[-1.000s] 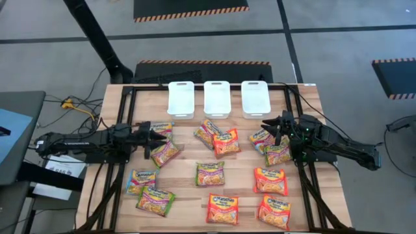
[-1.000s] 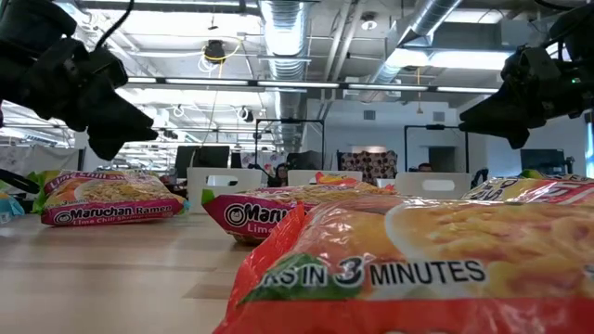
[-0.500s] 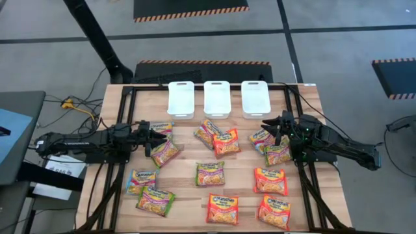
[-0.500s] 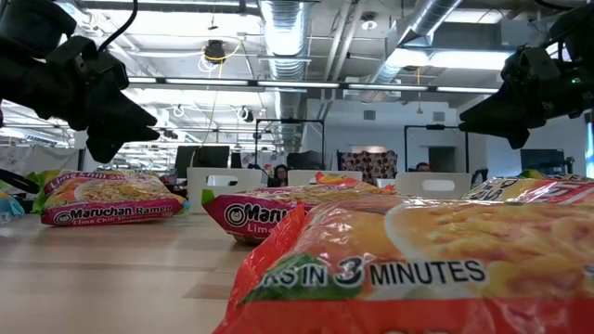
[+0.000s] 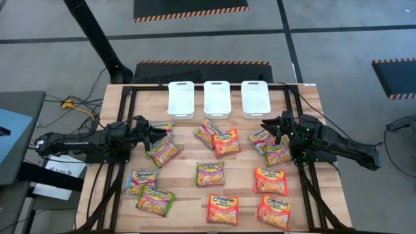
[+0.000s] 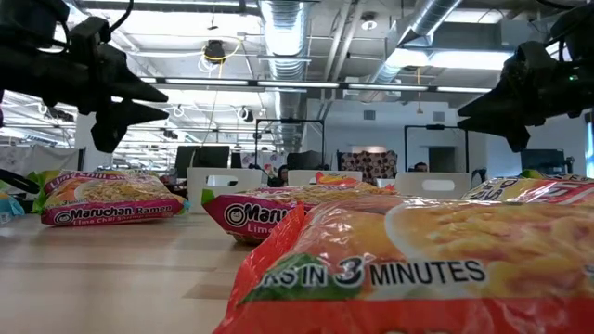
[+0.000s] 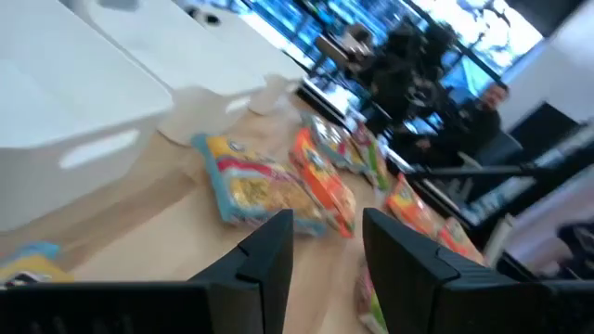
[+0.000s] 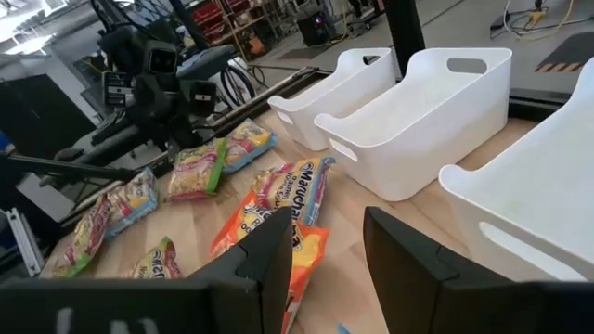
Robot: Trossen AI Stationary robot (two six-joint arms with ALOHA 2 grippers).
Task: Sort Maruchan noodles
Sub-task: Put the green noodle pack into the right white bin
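A: Sorting is not showing any result so far. All three white trays (image 5: 218, 97) are sitting empty along the far edge of the table (image 5: 188, 185), and the Maruchan noodles (image 5: 210, 173) are lying scattered over the wood, about a dozen packets in mixed colours.

B: Where are the arms hanging?

A: The left gripper (image 5: 153, 134) is hovering above a green-yellow packet (image 5: 164, 151) on the left side, its two fingers standing apart with nothing between them. The right gripper (image 5: 268, 125) is hovering over the cluster of packets (image 5: 270, 148) near the right-hand tray, jaws likewise parted and empty.

B: So everything is remaining to be done.

A: As far as the views are showing, yes: every packet is waiting to be picked and dropped by colour.

B: Anything getting in the way?

A: Several packets are overlapping: the orange-red packet (image 5: 225, 143) in the middle is lying against its neighbour (image 5: 208, 132), and the ones under the right gripper are touching too. Pinching one alone is probably going to be awkward there. Beyond the table, people are sitting at desks in the room, well clear of the arms.
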